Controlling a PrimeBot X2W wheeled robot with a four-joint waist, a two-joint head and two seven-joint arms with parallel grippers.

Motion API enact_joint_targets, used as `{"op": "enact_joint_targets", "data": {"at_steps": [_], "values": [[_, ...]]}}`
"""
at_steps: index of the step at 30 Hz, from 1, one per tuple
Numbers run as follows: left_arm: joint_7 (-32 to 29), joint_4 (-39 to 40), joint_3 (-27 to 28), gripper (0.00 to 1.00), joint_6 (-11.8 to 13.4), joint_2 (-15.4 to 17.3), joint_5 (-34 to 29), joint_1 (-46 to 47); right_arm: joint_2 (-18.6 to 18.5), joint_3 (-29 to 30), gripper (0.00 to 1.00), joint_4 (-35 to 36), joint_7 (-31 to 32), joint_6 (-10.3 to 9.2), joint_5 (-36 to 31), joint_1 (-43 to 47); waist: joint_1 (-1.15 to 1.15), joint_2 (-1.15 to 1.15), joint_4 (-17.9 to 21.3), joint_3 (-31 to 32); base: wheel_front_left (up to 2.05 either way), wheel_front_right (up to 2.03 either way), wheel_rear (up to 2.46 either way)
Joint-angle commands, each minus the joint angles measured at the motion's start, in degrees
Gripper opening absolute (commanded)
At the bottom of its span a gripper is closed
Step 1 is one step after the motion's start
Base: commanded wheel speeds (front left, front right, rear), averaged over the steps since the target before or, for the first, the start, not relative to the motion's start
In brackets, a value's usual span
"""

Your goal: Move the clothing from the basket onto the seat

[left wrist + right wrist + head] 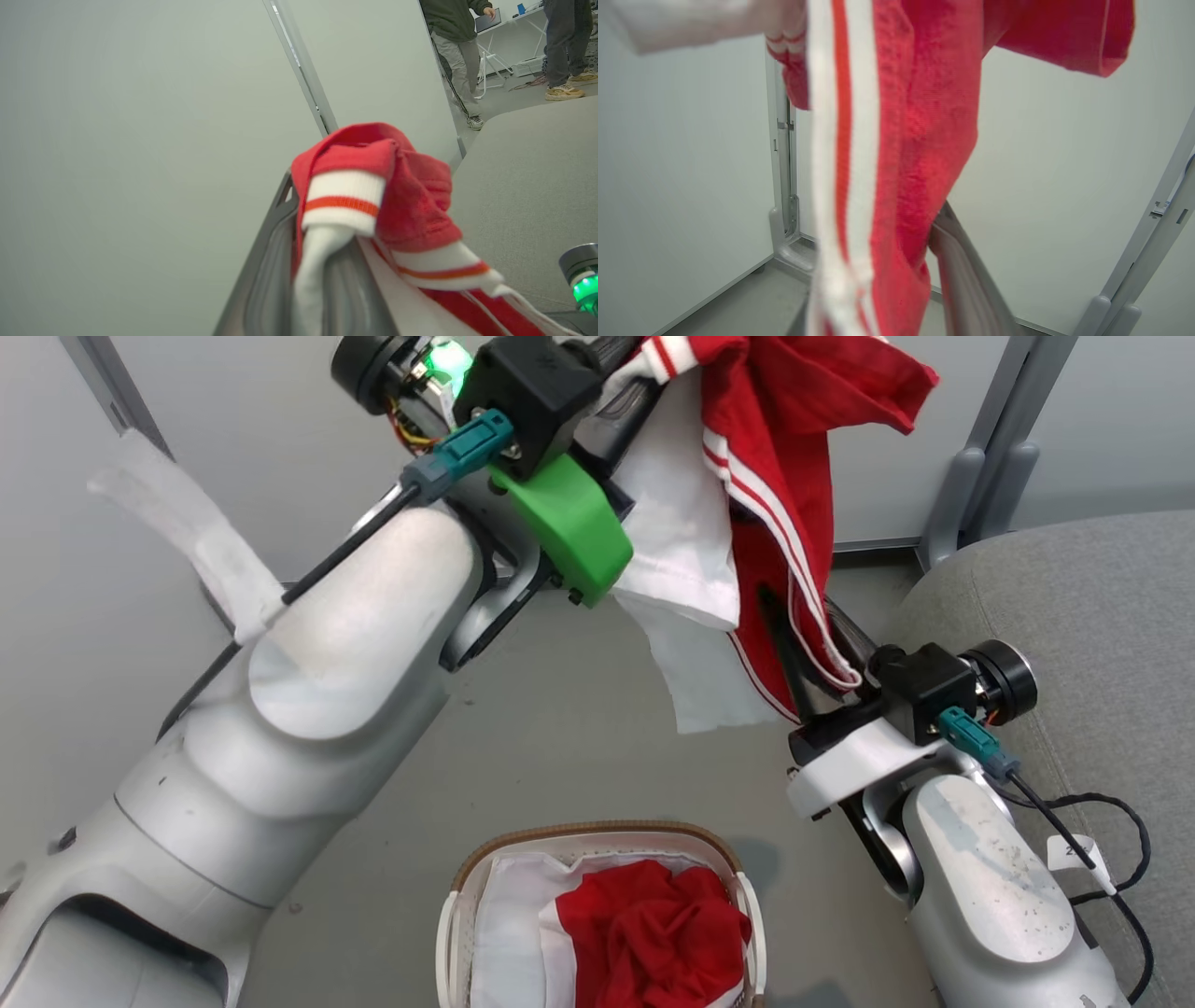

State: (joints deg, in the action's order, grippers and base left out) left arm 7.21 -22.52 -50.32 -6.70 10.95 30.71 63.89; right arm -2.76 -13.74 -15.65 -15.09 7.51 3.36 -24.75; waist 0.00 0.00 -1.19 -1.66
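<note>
A red garment of the clothing with white panels and stripe trim hangs from the top centre. My left gripper is shut on its upper part; in the left wrist view the striped fabric is bunched over that gripper. My right gripper points up into the garment's lower hem, its fingers standing apart on either side of the hanging red cloth. More red clothing lies crumpled in the basket on the floor at the bottom centre. The grey seat lies to the right.
Pale wall panels with a grey metal post stand behind. A black cable trails beside my right forearm. Beyond the seat, two people stand far off by a desk.
</note>
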Motion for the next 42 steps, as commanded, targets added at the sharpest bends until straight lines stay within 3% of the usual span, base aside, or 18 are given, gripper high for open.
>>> {"op": "enact_joint_targets", "data": {"at_steps": [1,2,3,5,8,9,11,12,18,26,42], "values": [[0.66,-0.01,0.35,0.0,0.58,0.79,0.57,-2.01,-0.23,-0.03,0.26,-0.11,-0.12,-0.04,-0.42,-0.67,0.0,0.0,0.12,0.02,0.0,0.0,0.0],[0.95,-0.14,0.42,0.0,0.8,1.02,0.98,-2.97,-0.23,-0.02,0.09,-0.05,-0.12,-0.04,-0.47,-0.61,0.0,0.0,0.16,0.04,0.0,0.0,0.0],[1.18,-0.35,0.55,0.0,0.9,1.29,1.5,-4.15,-0.23,0.2,0.0,0.01,-0.12,-0.04,-0.58,-0.46,0.0,0.0,0.21,0.07,0.0,0.0,0.0],[2.29,-0.79,0.95,0.0,1.44,1.85,2.47,-6.34,-0.24,0.74,0.0,0.2,-0.12,-0.04,-0.55,-0.08,0.0,0.0,0.35,0.11,0.0,0.0,0.0],[4.28,-1.48,1.8,0.16,2.07,2.55,3.88,-10.26,-0.24,1.49,0.0,0.42,-0.12,-0.04,-0.19,0.45,0.0,0.0,0.75,0.21,0.0,0.0,0.0],[5.01,-1.69,2.08,0.26,2.36,2.73,4.21,-11.67,-0.23,1.77,0.0,0.53,-0.12,-0.04,-0.02,0.51,0.0,0.0,0.89,0.23,0.0,0.0,0.0],[6.3,-2.21,2.71,0.82,2.78,3.04,4.81,-14.42,-0.22,2.3,0.0,0.72,-0.12,-0.04,0.18,0.54,0.0,0.0,1.09,0.26,0.0,0.0,0.0],[6.73,-2.54,2.9,1.0,2.87,3.28,4.97,-15.84,-0.22,2.53,0.0,0.82,-0.12,-0.04,0.17,0.53,0.0,0.0,1.21,0.3,0.0,0.0,0.0],[8.11,-3.88,5.99,1.0,3.43,2.54,4.81,-25.46,-0.22,4.9,0.0,1.34,-0.12,-0.05,0.22,0.19,0.0,0.0,1.46,0.31,0.0,0.0,0.0],[7.93,-2.37,12.89,1.0,1.02,-0.59,2.61,-37.42,-0.21,8.63,0.0,2.54,-0.12,-0.05,-0.51,0.8,0.0,0.0,1.46,0.35,0.0,0.0,0.0],[7.95,-1.93,18.82,1.0,-0.8,-4.67,-2.88,-48.2,-0.22,13.14,0.0,3.06,-0.12,-0.05,-2.29,3.0,0.0,0.0,2.36,0.36,0.0,0.0,0.0]]}}
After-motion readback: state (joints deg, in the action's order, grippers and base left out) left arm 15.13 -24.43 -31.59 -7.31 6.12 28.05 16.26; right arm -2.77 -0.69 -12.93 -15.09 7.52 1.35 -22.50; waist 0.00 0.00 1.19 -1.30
